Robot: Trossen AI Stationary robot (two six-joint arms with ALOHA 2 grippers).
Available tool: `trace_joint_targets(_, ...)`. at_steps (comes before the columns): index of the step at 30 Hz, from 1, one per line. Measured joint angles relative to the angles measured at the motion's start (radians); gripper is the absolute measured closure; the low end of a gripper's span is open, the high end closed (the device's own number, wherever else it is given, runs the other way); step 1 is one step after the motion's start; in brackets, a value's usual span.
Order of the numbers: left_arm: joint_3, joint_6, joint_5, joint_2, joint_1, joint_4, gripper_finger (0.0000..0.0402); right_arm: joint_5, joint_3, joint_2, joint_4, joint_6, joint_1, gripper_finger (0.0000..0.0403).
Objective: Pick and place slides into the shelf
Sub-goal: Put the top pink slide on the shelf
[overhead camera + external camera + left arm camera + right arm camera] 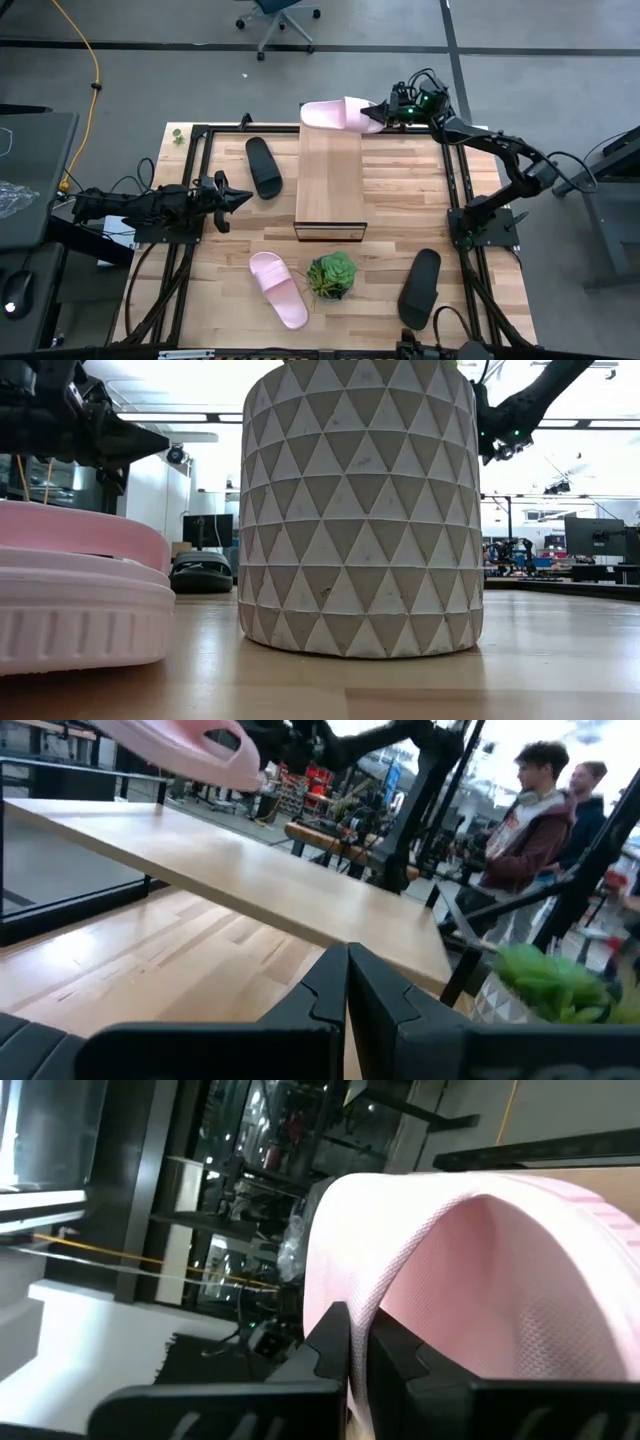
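At the near edge of the table [400,190], a pale pink slide [278,288] flat on the wood, left of centre; just right of it a green plant [332,274] in a white patterned pot [360,510], filling most of the low view; further right, near the right rail, a black slide [420,288] lying on its sole, well apart from the plant.

Mid-table on the left, the left gripper [243,199] well above the wood, fingers [380,995] pressed together, clenched on nothing, pointed toward the shelf [331,180]; just beyond it a second black slide [265,167], between the left rail and the shelf, apart from both.

In the centre, the shelf running near to far, plank top of light wood over a dark frame; bare along most of its top.

At the far end of the shelf, a second pale pink slide [338,115] lying crosswise over the plank's far edge, sticking out on the right side; the right gripper [378,113] at its right end, jaws pinched on the edge of the broad strap, strap wall seen between the fingers [335,1345] in the right wrist view; cannot tell whether the sole rests fully on the plank or hangs just above it.

Beyond the table on the right, in the left wrist view, two people [545,830] standing in the room behind.
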Motion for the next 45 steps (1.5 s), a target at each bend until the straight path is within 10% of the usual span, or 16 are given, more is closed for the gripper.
trace_joint_targets(12, 0.181, 0.227, -0.214, 0.047, 0.0, 0.13, 0.0401, 0.014, 0.0, 0.016, 0.016, -0.03, 0.004, 0.0403)
trace_joint_targets(24, 0.549, 0.414, -0.281, 0.476, 0.036, -0.144, 0.0401, -0.006, 0.017, 0.016, 0.019, -0.028, 0.032, 0.0403)
trace_joint_targets(38, 0.628, 0.466, 0.351, 0.649, 0.648, -0.142, 0.0401, 0.106, 0.202, 0.059, -0.287, -0.098, 0.082, 0.0403)
trace_joint_targets(45, 0.628, 0.466, 0.461, 0.708, 0.769, -0.122, 0.0401, 0.079, 0.218, 0.154, -0.197, -0.044, 0.089, 0.0403)
